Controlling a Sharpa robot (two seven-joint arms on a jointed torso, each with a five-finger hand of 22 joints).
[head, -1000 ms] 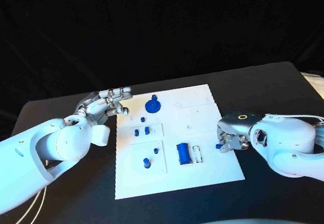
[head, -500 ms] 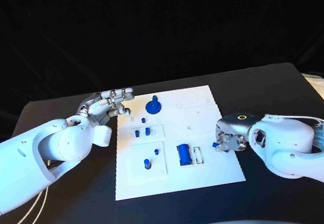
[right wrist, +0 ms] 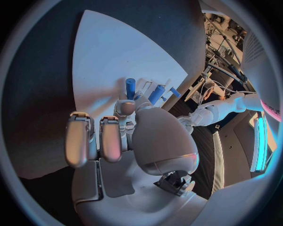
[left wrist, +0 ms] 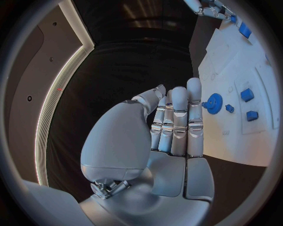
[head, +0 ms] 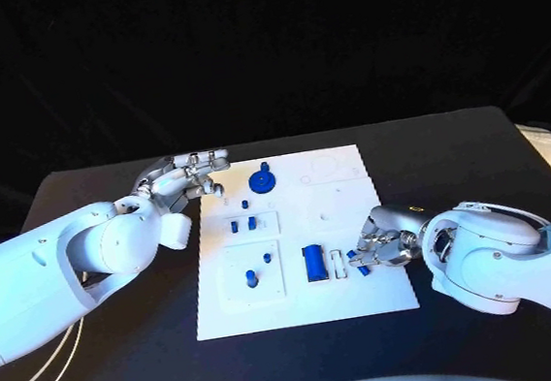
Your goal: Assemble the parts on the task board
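**Right hand holds a small blue peg over the board; left hand waits at the far-left corner**

The right hand (head: 383, 242) sits over the near-right part of the white task board (head: 363, 294), its fingers drawn together around a small blue peg (head: 363, 262). In the right wrist view the same peg (right wrist: 130, 87) stands up from between the fingertips (right wrist: 124, 107), so the hand is pinching it. It hangs just right of a larger blue block (head: 314, 261), which lies in a slot near the middle of the board's near half.

The left hand (head: 186, 177) is at the board's far-left corner. In the left wrist view its fingers (left wrist: 178, 120) lie straight and side by side, with the thumb drawn alongside, and nothing is between them. Whether it touches the board's edge I cannot tell.

On the board, a blue gear-like wheel (head: 261, 182) stands near the far edge, just right of the left hand. Two small blue pieces (head: 239, 224) lie side by side in the left middle square, and two more blue pieces stand in the near-left square.

No writing or label can be read on the board or the parts.
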